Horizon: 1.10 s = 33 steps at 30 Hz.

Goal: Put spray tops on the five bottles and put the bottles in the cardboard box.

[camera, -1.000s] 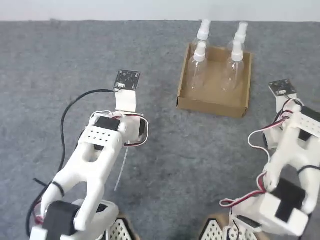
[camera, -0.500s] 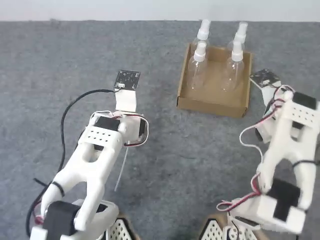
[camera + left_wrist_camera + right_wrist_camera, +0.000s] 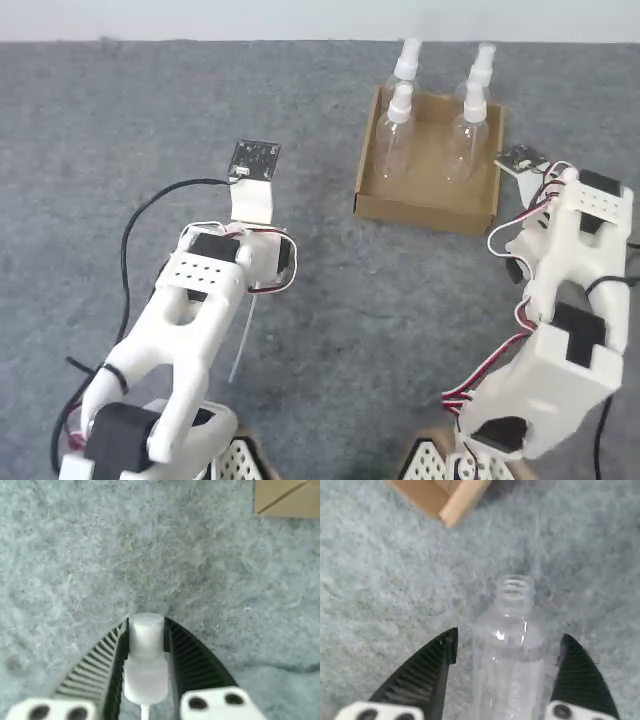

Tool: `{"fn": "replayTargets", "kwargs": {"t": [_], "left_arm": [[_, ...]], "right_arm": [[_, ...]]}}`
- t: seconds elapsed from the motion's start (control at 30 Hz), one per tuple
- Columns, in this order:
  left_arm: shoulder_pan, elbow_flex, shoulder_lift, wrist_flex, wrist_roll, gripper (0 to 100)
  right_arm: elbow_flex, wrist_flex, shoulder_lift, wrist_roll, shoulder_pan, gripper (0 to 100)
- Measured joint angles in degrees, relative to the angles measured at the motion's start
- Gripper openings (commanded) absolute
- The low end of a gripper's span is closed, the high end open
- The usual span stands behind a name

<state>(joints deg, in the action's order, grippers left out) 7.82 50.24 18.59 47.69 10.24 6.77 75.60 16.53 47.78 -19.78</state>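
Observation:
My left gripper (image 3: 145,647) is shut on a white spray top (image 3: 145,665) and holds it above the grey carpet. Its thin tube (image 3: 241,340) trails back under the left arm (image 3: 215,275). A clear bottle (image 3: 512,625) with a bare threaded neck lies on its side between the fingers of my right gripper (image 3: 510,639), which is open; I cannot tell whether the fingers touch it. The cardboard box (image 3: 425,205) sits at the far side, just right of the middle. Several capped bottles (image 3: 400,125) stand in it. The right arm (image 3: 575,240) is just right of the box's near corner.
A corner of the box (image 3: 445,497) lies close beyond the bare bottle. Another box corner (image 3: 287,497) shows far off from the left gripper. Grey carpet (image 3: 150,110) covers the table, and the arm bases stand at the near edge.
The right arm has swung left toward the box's near right corner and stretched forward. The left arm has kept still with the spray top.

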Motion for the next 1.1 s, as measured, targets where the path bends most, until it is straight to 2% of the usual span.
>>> {"fn": "replayTargets", "kwargs": {"t": [0.4,0.5,0.63,0.83,1.1], "left_arm": [[0.00,0.00,0.00,0.00,0.00,1],[0.00,0.00,0.00,0.00,-0.09,1],[-0.62,-0.09,0.35,0.00,-0.09,1],[-6.15,-0.09,9.05,0.26,-0.09,1],[-8.00,-3.43,27.96,4.75,-1.05,1]], "right_arm": [[-1.49,0.00,1.05,0.09,-0.79,3.9],[-1.49,1.76,-2.46,-0.18,-1.58,3.0],[-1.49,3.87,-12.04,-4.31,-0.09,3.0],[4.92,4.22,-31.03,-13.01,12.31,0.6],[20.75,-0.44,-50.99,-26.20,40.00,0.5]]}}
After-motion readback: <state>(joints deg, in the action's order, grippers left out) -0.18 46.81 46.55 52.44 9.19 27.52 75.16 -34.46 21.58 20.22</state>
